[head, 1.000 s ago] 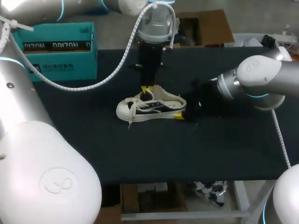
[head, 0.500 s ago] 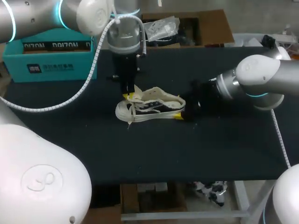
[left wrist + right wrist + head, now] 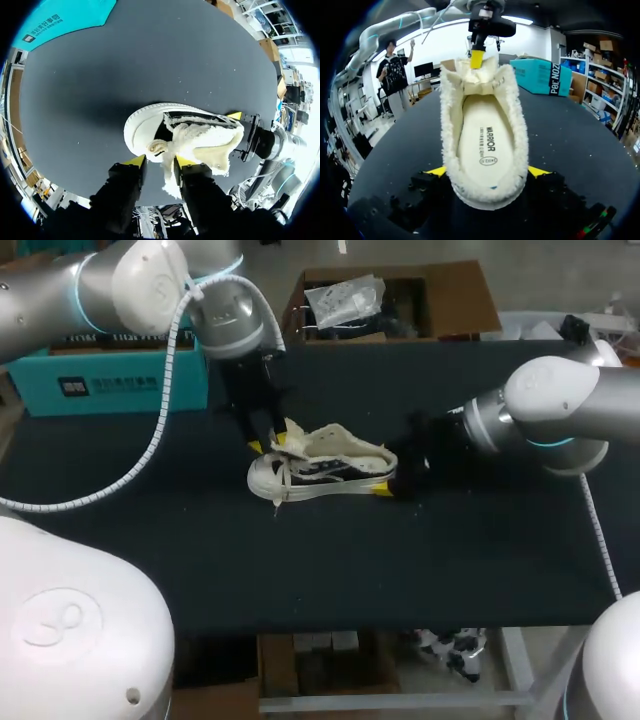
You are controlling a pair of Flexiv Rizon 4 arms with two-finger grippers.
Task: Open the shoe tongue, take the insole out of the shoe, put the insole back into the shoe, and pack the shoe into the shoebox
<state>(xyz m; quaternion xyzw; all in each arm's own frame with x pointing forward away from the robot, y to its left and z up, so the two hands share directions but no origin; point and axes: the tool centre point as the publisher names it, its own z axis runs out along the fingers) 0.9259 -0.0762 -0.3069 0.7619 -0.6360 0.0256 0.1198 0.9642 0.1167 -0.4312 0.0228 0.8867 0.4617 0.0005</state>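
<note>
Swung toward frame's left, your L jaws open beside tongue [image 3: 169,172]; R jaws clamp shoe [image 3: 322,468] heel, insole [image 3: 481,142] inside; shoebox [image 3: 120,380] upper left.

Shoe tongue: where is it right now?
In the head view the shoe tongue is lifted over the toe end of the shoe, left of centre on the table, beside the left gripper's open fingers.
</note>
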